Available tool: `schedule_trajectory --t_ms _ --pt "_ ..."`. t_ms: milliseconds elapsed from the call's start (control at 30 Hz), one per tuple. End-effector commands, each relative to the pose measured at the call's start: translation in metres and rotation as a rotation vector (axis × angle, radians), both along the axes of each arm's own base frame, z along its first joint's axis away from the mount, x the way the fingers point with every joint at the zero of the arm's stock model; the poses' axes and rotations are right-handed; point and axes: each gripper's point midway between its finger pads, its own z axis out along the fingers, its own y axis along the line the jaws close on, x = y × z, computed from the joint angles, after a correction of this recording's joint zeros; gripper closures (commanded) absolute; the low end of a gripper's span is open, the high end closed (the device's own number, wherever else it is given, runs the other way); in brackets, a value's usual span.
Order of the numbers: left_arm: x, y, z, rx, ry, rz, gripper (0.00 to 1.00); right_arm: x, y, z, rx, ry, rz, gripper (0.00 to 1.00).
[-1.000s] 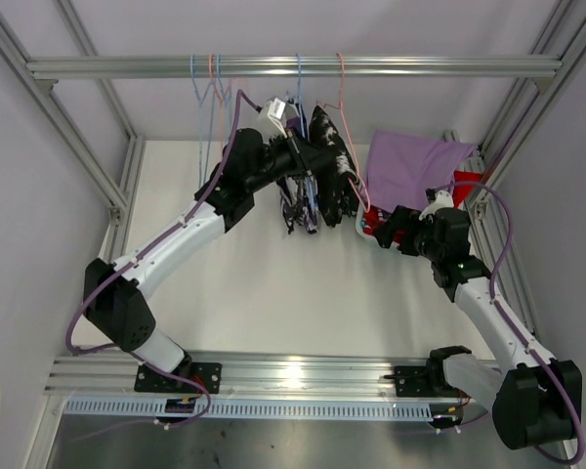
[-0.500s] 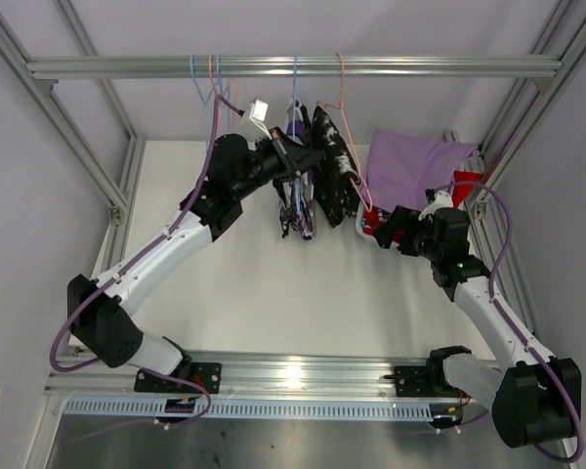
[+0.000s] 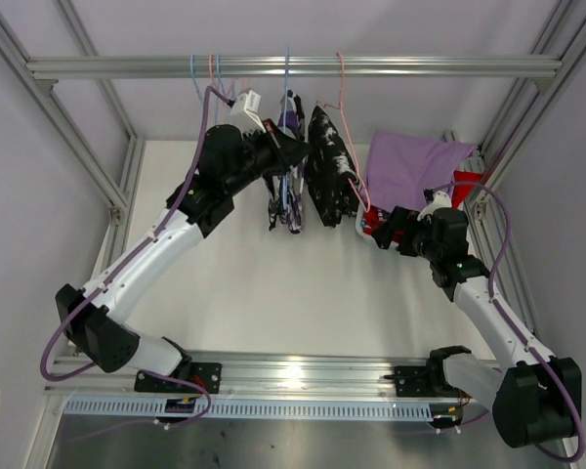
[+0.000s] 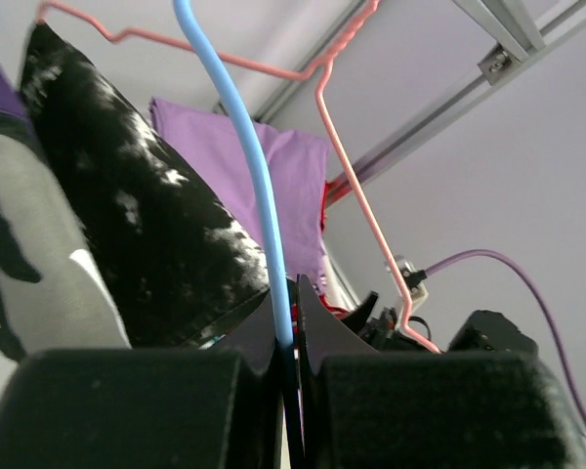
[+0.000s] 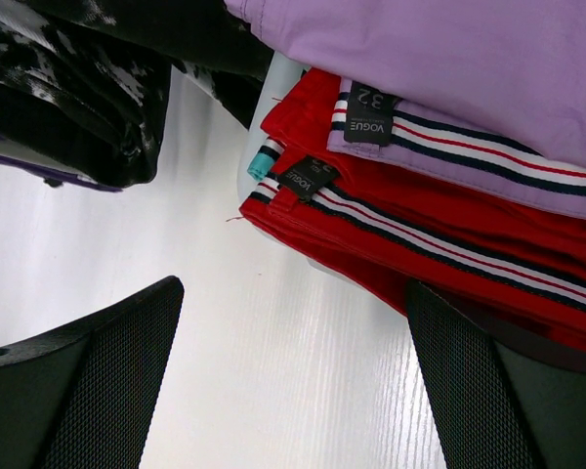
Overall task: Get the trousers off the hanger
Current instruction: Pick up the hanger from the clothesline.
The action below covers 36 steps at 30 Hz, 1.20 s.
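Blue hanger [image 4: 261,195] pinched by left gripper [image 4: 289,303]; right gripper [image 5: 293,332] spread. Thin wire may slip or twist, snagging print trousers [image 3: 283,205].

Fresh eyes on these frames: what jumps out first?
The left hand is shut on a blue hanger just below the rail, with the print trousers and the black blotched trousers hanging beside it. At the far right, lilac trousers lie on red trousers in front of the open right hand.

Left gripper [image 4: 288,298] raised high, pinched shut; right gripper [image 5: 291,293] low (jaws spread wide), arm bent.
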Motion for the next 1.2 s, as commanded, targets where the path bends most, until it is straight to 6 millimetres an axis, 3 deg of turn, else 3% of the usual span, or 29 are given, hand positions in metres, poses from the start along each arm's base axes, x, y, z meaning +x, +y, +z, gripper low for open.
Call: schedule_trajectory --t_ms 0,200,333,500,600,667,700,767,800,867,933,1000,1033,1167 --pt "-0.037 0.036 0.141 -0.124 -0.417 0.045 1.00 0.006 0.004 0.014 -0.007 -0.045 0.022 0.01" --pt "-0.054 0.050 0.140 -0.107 -0.415 0.054 1.00 0.006 0.009 0.013 -0.010 -0.042 0.041 0.00" --pt "-0.066 0.057 0.119 -0.085 -0.392 0.045 1.00 0.005 0.005 0.014 -0.026 -0.038 0.021 0.01" --pt "-0.079 0.073 0.116 -0.071 -0.399 0.073 1.00 0.001 0.005 0.019 -0.037 -0.042 0.030 0.01" --pt "-0.080 0.077 0.094 -0.022 -0.351 0.081 1.00 -0.006 0.006 0.029 -0.039 -0.061 0.040 0.01" --pt "-0.091 0.086 0.096 -0.018 -0.380 0.089 1.00 -0.010 0.008 0.034 -0.043 -0.076 0.046 0.01" --pt "-0.089 0.087 0.078 0.007 -0.354 0.095 1.00 -0.013 0.007 0.038 -0.045 -0.083 0.044 0.01" --pt "-0.098 0.099 0.077 0.003 -0.372 0.123 1.00 -0.017 0.007 0.041 -0.060 -0.089 0.049 0.00" --pt "-0.095 0.099 0.054 0.031 -0.337 0.129 1.00 -0.020 0.007 0.042 -0.065 -0.088 0.053 0.01" --pt "-0.101 0.104 0.040 0.041 -0.319 0.129 1.00 -0.026 0.012 0.050 -0.064 -0.118 0.085 0.01" --pt "-0.101 0.102 0.012 0.073 -0.277 0.119 1.00 -0.037 0.028 0.060 -0.048 -0.161 0.158 0.01" --pt "-0.108 0.103 0.011 0.063 -0.297 0.114 1.00 -0.044 0.038 0.067 -0.070 -0.195 0.174 0.01" --pt "-0.107 0.100 -0.007 0.081 -0.274 0.103 1.00 -0.048 0.042 0.072 -0.080 -0.219 0.183 0.01" --pt "-0.111 0.095 -0.030 0.076 -0.238 0.075 0.99 -0.066 0.073 0.080 -0.117 -0.261 0.269 0.01"
